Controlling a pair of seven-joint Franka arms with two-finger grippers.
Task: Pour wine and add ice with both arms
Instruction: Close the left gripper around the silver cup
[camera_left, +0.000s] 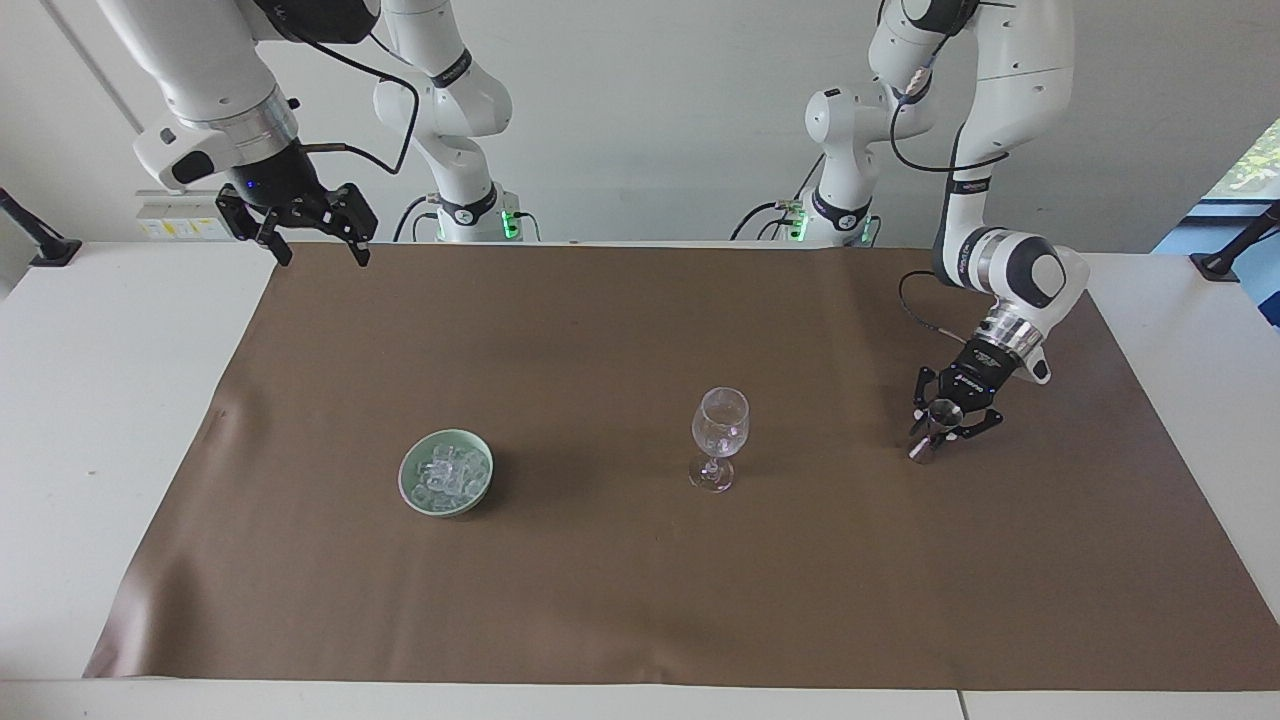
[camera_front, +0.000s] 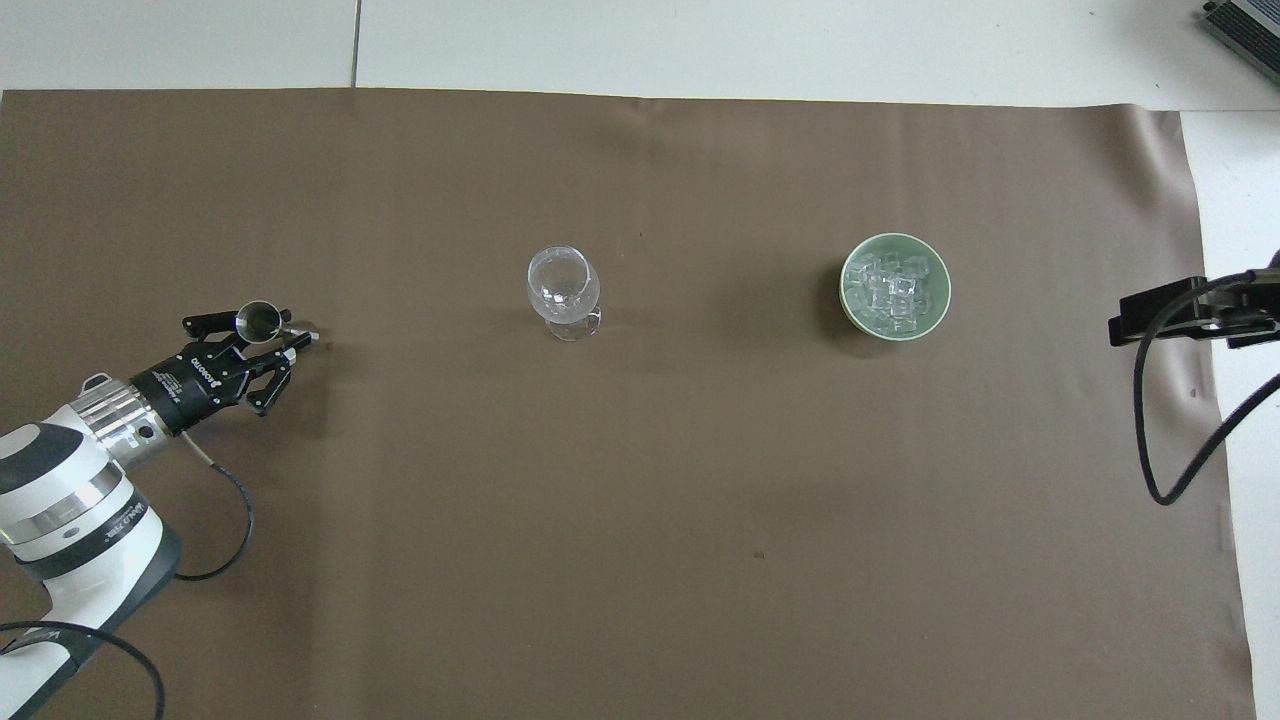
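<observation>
White wall and white tabletop frame a broad sheet of smooth brown matte paper (camera_left: 620, 560) spread over the table, faintly creased along its edges.

Low over the paper at the left arm's end, the left gripper (camera_left: 948, 424) has its black fingers drawn in close around the jigger (camera_left: 932, 428), a small dark metal hourglass cup standing upright with its round open mouth up (camera_front: 256, 320); the fingers sit at its sides, seemingly touching, though a firm grip cannot be confirmed. No liquid can be made out inside.

Well apart from that gripper, toward the middle of the paper, stands a clear stemmed wine glass (camera_left: 719, 432), upright on its round foot.

Toward the right arm's end sits a shallow pale green bowl (camera_left: 412, 497), glossy and round, heaped with small glassy ice cubes (camera_left: 446, 472).

The right gripper (camera_left: 318, 252) waits high over the paper's right side, well apart from the bowl, its fingers spread wide and holding nothing.
</observation>
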